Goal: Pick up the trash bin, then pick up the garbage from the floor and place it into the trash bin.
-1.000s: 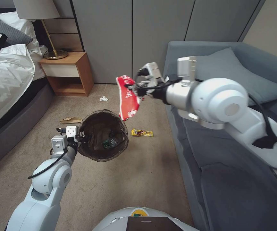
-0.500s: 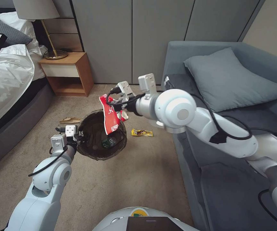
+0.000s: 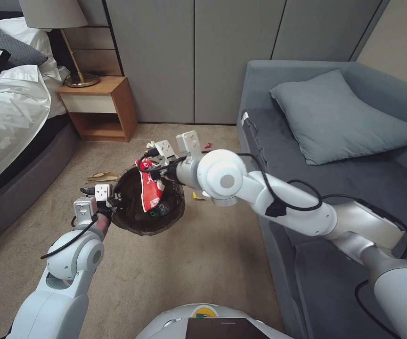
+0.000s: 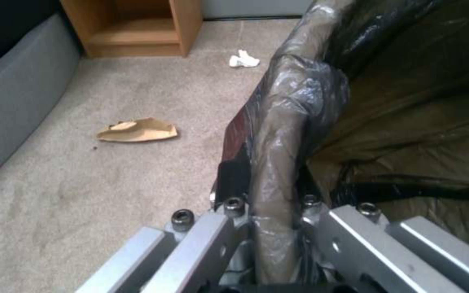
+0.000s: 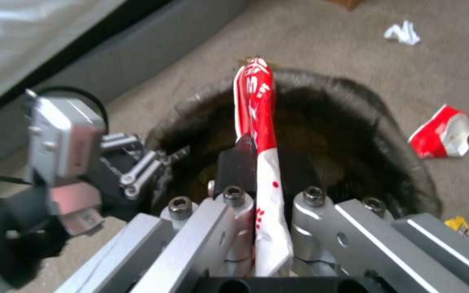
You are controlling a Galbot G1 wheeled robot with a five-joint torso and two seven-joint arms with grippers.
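While the left gripper [image 3: 110, 200] pinches the bag-covered rim of the trash bin [image 3: 133, 221] — its jaws closed on either side of the rim, as the left wrist view [image 4: 270, 219] shows — the bin hangs tilted above the carpet [image 3: 203, 263], its mouth turned toward the robot. The right gripper [image 3: 152, 165] reaches across from the sofa [image 3: 345, 197] side and sits at the bin's far rim, jaws closed on a red wrapper [image 3: 150, 188] that dangles down into the bin's mouth; in the right wrist view the wrapper [image 5: 259, 118] runs straight between the 2 fingers over the dark bag. Inside the bin lies a small bottle with a green label [image 3: 158, 210].

On the carpet remain a brown wrapper [image 3: 103, 176] near the bed's edge, a white tissue [image 4: 244, 60] near the nightstand [image 3: 101, 106], a yellow wrapper [image 3: 198, 195] partly hidden behind the right arm, and a torn red scrap [image 5: 442, 132] just beyond the bin — all apart from both grippers.
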